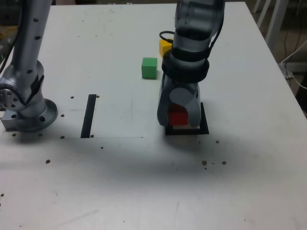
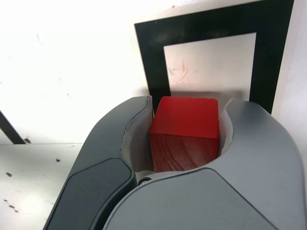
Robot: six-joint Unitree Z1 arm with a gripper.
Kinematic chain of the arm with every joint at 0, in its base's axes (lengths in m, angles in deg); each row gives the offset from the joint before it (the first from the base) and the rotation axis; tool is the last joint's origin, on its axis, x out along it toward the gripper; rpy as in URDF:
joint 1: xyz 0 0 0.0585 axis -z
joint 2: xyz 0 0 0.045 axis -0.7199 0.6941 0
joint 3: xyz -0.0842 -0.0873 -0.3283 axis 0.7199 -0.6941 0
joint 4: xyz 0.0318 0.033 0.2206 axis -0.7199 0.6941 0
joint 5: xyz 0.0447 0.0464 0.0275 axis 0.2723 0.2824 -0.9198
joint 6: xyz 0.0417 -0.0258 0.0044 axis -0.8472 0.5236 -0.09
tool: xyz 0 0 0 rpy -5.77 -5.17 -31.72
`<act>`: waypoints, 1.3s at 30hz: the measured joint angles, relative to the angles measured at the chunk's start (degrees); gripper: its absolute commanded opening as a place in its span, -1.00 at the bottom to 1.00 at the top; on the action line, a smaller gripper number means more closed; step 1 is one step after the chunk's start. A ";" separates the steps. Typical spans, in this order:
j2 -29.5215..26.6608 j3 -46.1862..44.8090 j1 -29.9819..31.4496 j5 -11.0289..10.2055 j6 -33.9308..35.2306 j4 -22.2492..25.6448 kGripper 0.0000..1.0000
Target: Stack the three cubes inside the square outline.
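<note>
Item one: my pincer (image 1: 179, 117), pointing down over the square outline, its two fingers closed on the red cube (image 2: 185, 117), one against each side of it.
Item two: the red cube itself, matte and plain-faced, seen between my fingers toward the left of the outline in the exterior view. I cannot tell whether its underside touches the table.
Item three: the square outline (image 1: 205, 125), thick black tape with a white centre, right of the middle of the scene. My pincer hides its far side and much of its left side in the exterior view; the near side and the right side show. In the wrist view, part of the white centre lies bare beside the red cube.
Item four: the green cube (image 1: 149, 68), resting on the table (image 1: 120, 177), farther off than the outline and to its left.
Item five: the yellow cube (image 1: 165, 48), farther still, just right of the green one, partly hidden behind my arm (image 1: 189, 43).
Item six: one straight black tape strip (image 1: 88, 116), well to the left of the outline, running from near to far.
Item seven: my grey base (image 1: 31, 115), at the far left, left of the strip.
Item eight: small dark marks, scattered over the pale tabletop.
</note>
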State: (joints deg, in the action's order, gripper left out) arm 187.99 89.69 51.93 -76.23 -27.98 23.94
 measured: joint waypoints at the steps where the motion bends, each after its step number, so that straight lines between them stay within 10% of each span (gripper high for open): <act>1: 0.29 0.08 -0.11 0.00 -0.08 -0.12 -0.45; 12: 1.33 0.48 -1.30 0.00 -0.46 -1.25 -0.39; 21: 1.60 -0.08 -1.98 0.09 -2.00 -3.22 0.96; 39: -1.70 -3.21 -3.24 -2.57 -2.45 -2.07 0.99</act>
State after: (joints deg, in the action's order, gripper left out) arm 186.29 86.49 48.69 -78.79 -30.43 21.87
